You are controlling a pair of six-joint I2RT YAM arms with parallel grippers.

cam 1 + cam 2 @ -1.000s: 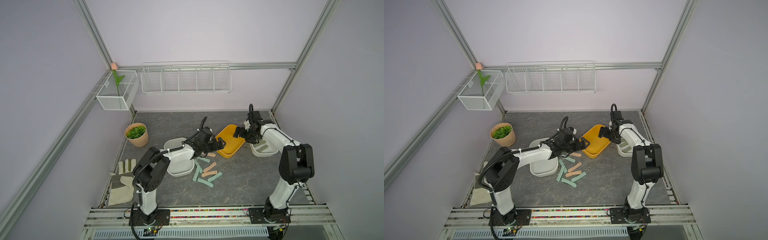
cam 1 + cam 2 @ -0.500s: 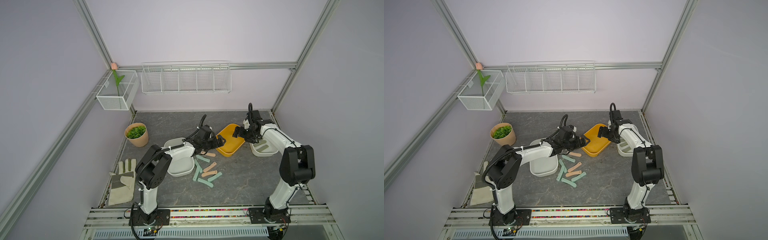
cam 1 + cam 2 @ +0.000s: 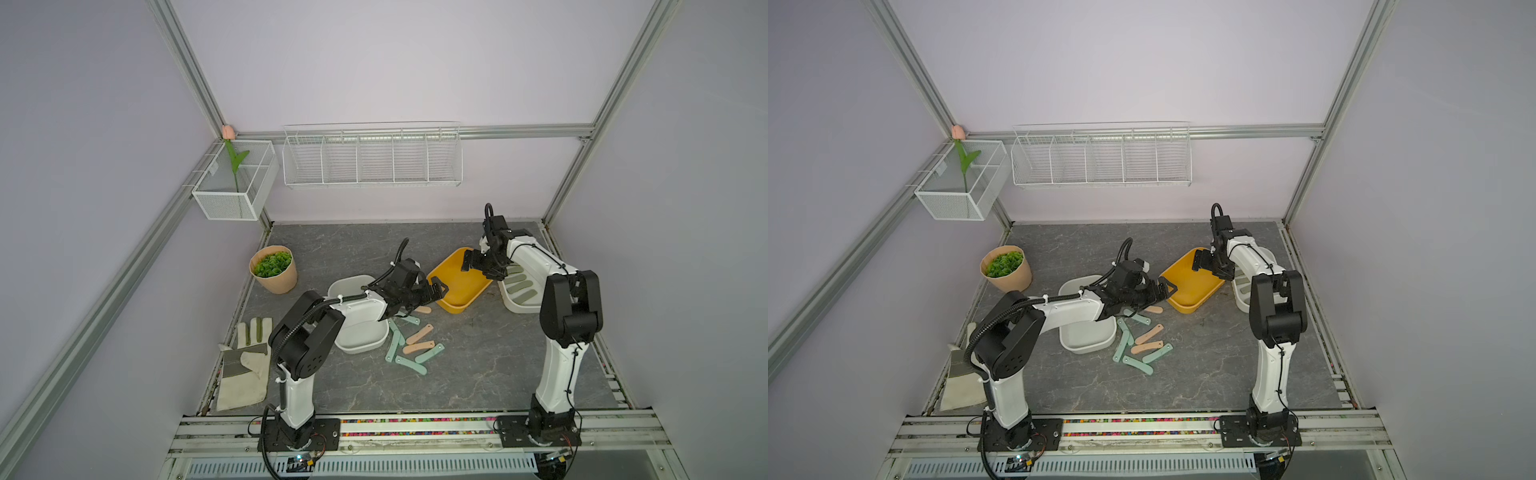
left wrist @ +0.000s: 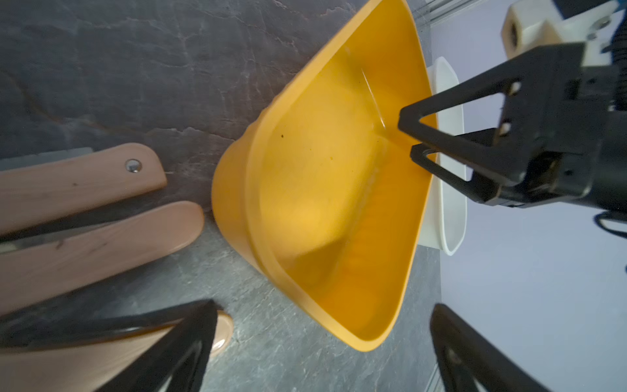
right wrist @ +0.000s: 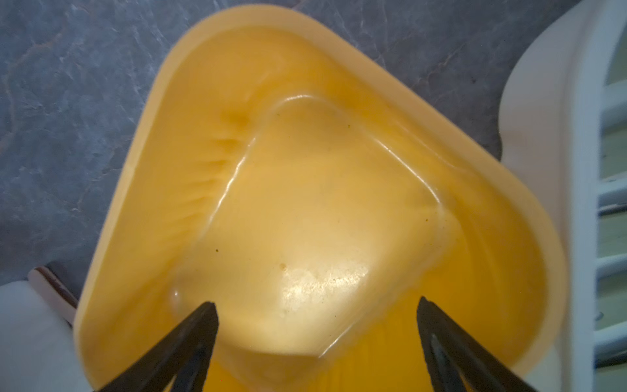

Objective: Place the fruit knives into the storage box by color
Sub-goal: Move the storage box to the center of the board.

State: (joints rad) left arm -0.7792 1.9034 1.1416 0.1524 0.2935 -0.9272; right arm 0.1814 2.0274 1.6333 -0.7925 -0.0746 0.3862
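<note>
The nearest peach-pink knife [image 3: 423, 309] lies flat on the table [image 3: 478, 374], just beside the yellow tray [image 3: 457, 309], its long axis pointing roughly at the tray. It sits just beneath the left gripper [image 3: 436, 288], whose jaws gape empty (this arm is plainly nearer). The right gripper [image 3: 478, 269] hovers released over the tray's bare floor.

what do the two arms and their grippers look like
Both arms have white shells with black joint housings and black bases bolted to the front rail. The left arm carries a thick black ribbed hose held by white zip ties; the right arm has a thin black cable. The left gripper and right gripper are black, with triangular open-frame fingers.
</note>
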